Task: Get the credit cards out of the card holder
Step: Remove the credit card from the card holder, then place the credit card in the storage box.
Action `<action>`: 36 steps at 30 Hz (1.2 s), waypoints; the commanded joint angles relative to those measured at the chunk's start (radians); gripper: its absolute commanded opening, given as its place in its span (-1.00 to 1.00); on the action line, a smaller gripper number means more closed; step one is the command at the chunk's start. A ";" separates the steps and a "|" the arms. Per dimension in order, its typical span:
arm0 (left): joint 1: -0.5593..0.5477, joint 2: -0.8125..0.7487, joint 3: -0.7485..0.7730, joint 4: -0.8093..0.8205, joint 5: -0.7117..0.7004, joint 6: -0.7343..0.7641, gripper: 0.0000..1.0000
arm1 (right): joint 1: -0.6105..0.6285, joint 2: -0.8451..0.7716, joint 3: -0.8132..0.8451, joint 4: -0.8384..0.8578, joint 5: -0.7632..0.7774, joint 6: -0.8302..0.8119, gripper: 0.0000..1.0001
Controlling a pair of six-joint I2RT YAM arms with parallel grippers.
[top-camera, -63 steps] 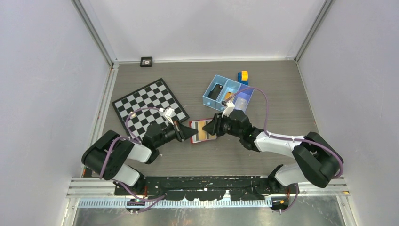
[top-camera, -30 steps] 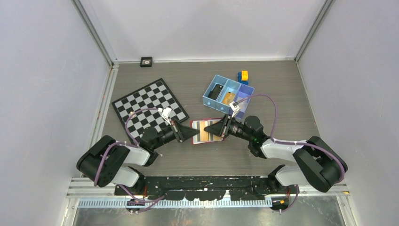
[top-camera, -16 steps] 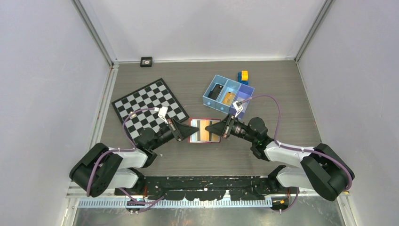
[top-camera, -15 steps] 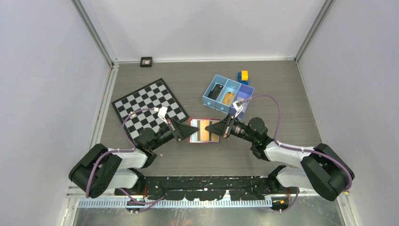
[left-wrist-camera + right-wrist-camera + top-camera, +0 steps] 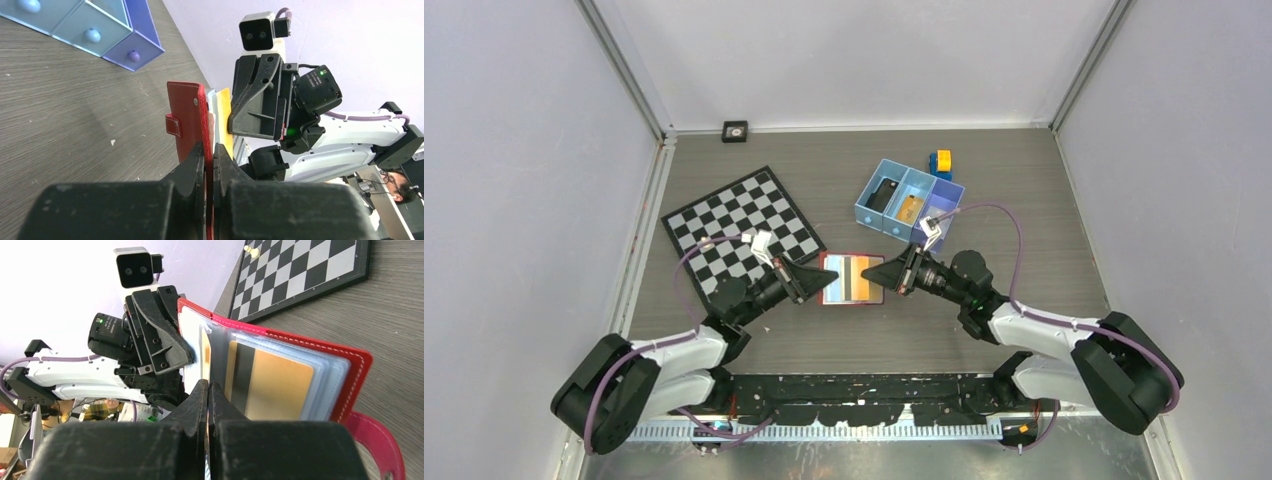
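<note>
Top external view: the red card holder (image 5: 834, 280) is opened out in the middle of the table (image 5: 984, 180), its inside facing up, and it is held between both arms. The left gripper (image 5: 821, 283) is at its left edge and the right gripper (image 5: 870, 273) at its right edge, so the wallet spans left to right from one to the other. The credit cards (image 5: 861, 280) show as silver and orange bands inside. A chessboard (image 5: 742, 226) sits beyond the left arm.

Left wrist view: the left gripper's jaws are pressed together on the red cover, and the snap tab (image 5: 173, 125) faces the camera. The cards lie on the far side of that cover, toward the right gripper straight ahead.

Right wrist view: the right gripper's jaws are pressed together on a clear sleeve leaf at the wallet's near edge. A thin orange card stands edge-on just above them, but I cannot tell whether the card itself is pinched. A gold card (image 5: 272, 385) with a dark stripe sits in the next sleeve. The right arm appears nearer the cards. Pulling one free likely means drawing away from the left gripper, which anchors the cover.
</note>
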 commanded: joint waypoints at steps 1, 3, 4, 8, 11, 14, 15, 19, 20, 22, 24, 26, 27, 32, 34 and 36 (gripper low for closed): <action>0.003 -0.077 -0.016 -0.031 -0.048 0.022 -1.00 | 0.000 -0.045 0.013 -0.035 0.063 -0.038 -0.99; 0.003 -0.109 -0.027 -0.051 -0.067 0.027 -1.00 | -0.001 -0.054 0.011 -0.058 0.083 -0.046 -0.99; 0.003 -0.126 -0.031 -0.065 -0.080 0.029 -1.00 | -0.002 -0.058 0.010 -0.065 0.089 -0.049 -0.99; 0.003 -0.216 -0.028 -0.187 -0.111 0.057 -1.00 | -0.008 -0.087 0.006 -0.105 0.115 -0.057 -0.99; 0.003 -0.271 -0.028 -0.260 -0.137 0.080 -1.00 | -0.010 -0.114 0.004 -0.151 0.147 -0.068 -0.99; 0.003 -0.316 -0.027 -0.319 -0.160 0.099 -1.00 | -0.012 -0.136 0.001 -0.179 0.166 -0.077 -0.99; 0.003 -0.326 -0.025 -0.331 -0.163 0.103 -1.00 | -0.013 -0.141 0.002 -0.186 0.169 -0.079 -0.99; 0.003 -0.334 -0.022 -0.355 -0.170 0.114 -1.00 | -0.014 -0.167 0.005 -0.224 0.198 -0.093 -0.99; 0.003 -0.328 -0.020 -0.355 -0.170 0.115 -1.00 | -0.015 -0.174 0.006 -0.239 0.209 -0.099 -0.99; 0.003 -0.312 -0.018 -0.349 -0.167 0.117 -1.00 | -0.016 -0.190 0.009 -0.279 0.233 -0.112 -0.99; 0.003 -0.296 -0.017 -0.334 -0.158 0.122 -1.00 | -0.017 -0.216 0.014 -0.318 0.262 -0.130 -0.99; 0.003 -0.285 -0.013 -0.327 -0.150 0.129 -1.00 | -0.018 -0.240 0.019 -0.357 0.290 -0.147 -0.99; 0.003 -0.278 -0.012 -0.329 -0.149 0.132 -1.00 | -0.020 -0.253 0.022 -0.376 0.306 -0.155 -0.99; 0.003 -0.248 -0.008 -0.328 -0.158 0.150 -1.00 | -0.025 -0.300 0.066 -0.494 0.421 -0.211 -0.99; 0.003 -0.236 -0.007 -0.325 -0.159 0.158 -1.00 | -0.028 -0.299 0.099 -0.550 0.485 -0.233 -0.99; 0.003 -0.230 -0.008 -0.325 -0.164 0.163 -1.00 | -0.036 -0.281 0.151 -0.612 0.537 -0.256 -0.99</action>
